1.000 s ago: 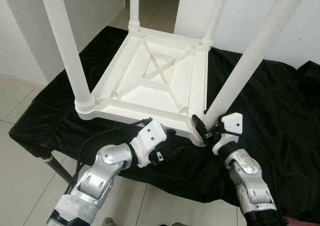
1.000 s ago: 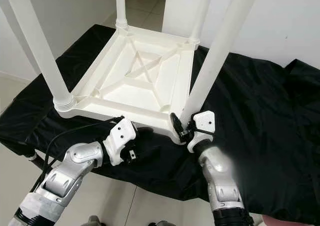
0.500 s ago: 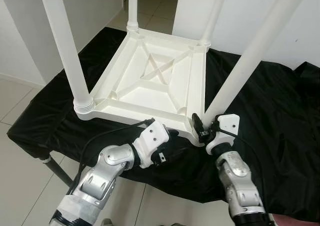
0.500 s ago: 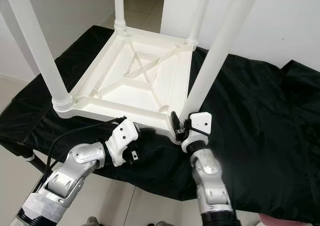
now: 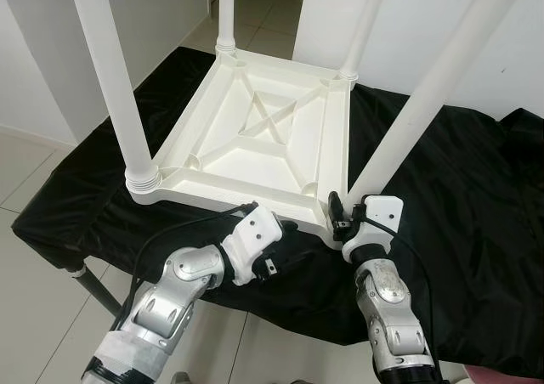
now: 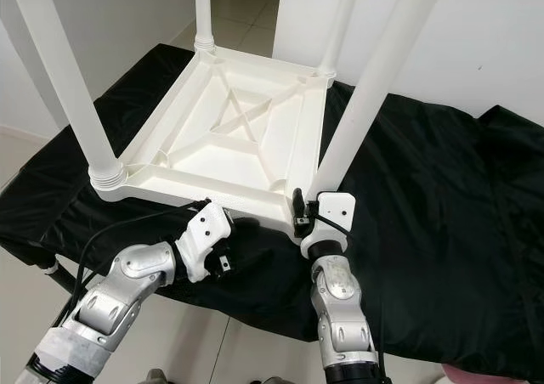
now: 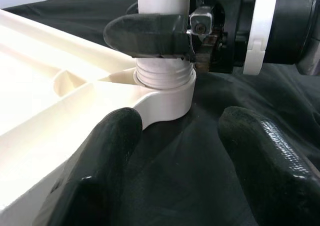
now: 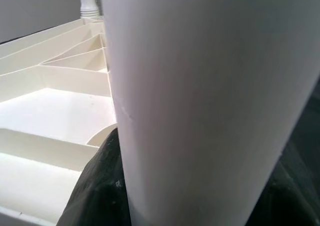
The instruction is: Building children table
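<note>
The right gripper (image 5: 340, 218) is clamped low on the smooth white plastic leg (image 5: 416, 112), light, stiff and likely slippery, beside the upturned white plastic tabletop (image 5: 255, 138), while the left gripper (image 7: 175, 161) hovers spread apart nearby.

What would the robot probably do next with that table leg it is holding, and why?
Probably keep twisting the near right leg into its corner socket. The right gripper is clamped on the leg's base, and a band of thread shows above the socket, so it seems not fully seated. The left gripper waits open beside the tabletop.
</note>
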Robot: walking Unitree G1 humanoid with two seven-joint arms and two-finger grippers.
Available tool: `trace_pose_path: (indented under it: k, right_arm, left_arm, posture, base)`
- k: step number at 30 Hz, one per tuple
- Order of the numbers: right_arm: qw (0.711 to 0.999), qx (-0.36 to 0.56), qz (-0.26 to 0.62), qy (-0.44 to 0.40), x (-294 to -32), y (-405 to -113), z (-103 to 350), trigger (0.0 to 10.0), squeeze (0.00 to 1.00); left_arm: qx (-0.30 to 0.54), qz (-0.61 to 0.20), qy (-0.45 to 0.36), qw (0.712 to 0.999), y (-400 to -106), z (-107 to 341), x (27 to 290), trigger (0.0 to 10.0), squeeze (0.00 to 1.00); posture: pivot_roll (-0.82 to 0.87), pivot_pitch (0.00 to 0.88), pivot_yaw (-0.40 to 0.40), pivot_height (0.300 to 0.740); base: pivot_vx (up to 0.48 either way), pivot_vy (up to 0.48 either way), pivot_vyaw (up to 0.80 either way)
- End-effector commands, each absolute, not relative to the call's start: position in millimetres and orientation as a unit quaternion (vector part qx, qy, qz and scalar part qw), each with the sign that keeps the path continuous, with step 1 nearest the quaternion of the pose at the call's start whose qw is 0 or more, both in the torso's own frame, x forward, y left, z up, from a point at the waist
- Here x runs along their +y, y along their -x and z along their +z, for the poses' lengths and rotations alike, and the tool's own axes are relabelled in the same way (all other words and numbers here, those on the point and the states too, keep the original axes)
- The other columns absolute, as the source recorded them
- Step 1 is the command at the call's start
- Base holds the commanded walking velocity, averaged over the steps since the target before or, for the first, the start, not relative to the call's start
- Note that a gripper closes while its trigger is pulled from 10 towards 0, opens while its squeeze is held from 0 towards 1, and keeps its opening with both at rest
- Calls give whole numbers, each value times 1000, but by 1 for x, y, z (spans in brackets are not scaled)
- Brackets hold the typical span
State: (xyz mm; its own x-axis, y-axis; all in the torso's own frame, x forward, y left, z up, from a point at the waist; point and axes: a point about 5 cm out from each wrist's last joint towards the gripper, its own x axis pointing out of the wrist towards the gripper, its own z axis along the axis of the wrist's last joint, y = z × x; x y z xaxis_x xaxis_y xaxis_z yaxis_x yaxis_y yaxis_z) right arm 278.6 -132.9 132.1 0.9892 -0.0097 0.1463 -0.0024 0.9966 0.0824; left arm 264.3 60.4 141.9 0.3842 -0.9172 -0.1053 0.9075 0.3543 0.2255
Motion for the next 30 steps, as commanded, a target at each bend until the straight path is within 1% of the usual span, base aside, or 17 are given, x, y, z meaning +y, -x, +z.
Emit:
trace_pose_path:
  k: [1,4,7,15,16,17,18,21,26,30]
  right_arm:
    - [998,-45,-24,-46,-134,-280,122,10000,0]
    - [997,-51,-26,-45,-131,-281,125,10000,0]
    - [998,-54,3,-36,-117,-284,127,10000,0]
    - [998,-53,18,-42,-113,-282,127,10000,0]
    - [997,-54,21,-42,-114,-282,126,10000,902]
    - [997,-54,22,-42,-115,-282,126,10000,902]
    - [997,-59,30,-42,-117,-282,127,10000,1000]
    - [996,-64,35,-43,-119,-282,129,10000,1000]
    - [993,-79,80,-43,-125,-278,133,10000,1000]
    - [990,-76,112,-36,-142,-276,133,10000,1000]
  left_arm:
    - [-19,-535,-129,835,-268,141,62,10000,0]
    - [-20,-534,-128,836,-268,142,61,10000,0]
    - [-23,-526,-126,841,-270,143,61,10000,0]
    - [-26,-521,-127,844,-274,146,64,10000,0]
    - [-28,-521,-128,844,-275,147,65,10000,0]
    - [-28,-521,-129,843,-275,147,65,10000,0]
    - [-29,-521,-129,843,-275,147,64,10000,0]
    - [-29,-522,-129,843,-276,147,63,10000,0]
    - [-31,-526,-129,840,-275,148,61,10000,0]
    - [-31,-529,-128,838,-273,148,60,10000,0]
  posture:
    - [55,82,-100,740]
    - [59,86,-99,740]
    - [57,91,-94,740]
    - [56,93,-93,740]
    - [50,95,-87,740]
    - [50,95,-87,740]
    - [46,95,-85,740]
    - [46,95,-85,740]
    - [47,96,-86,740]
    - [47,95,-87,740]
  base:
    - [0,0,0]
    - [0,0,0]
    - [0,0,0]
    - [0,0,0]
    - [0,0,0]
    - [0,0,0]
    - [0,0,0]
    - [0,0,0]
    - [0,0,0]
    - [0,0,0]
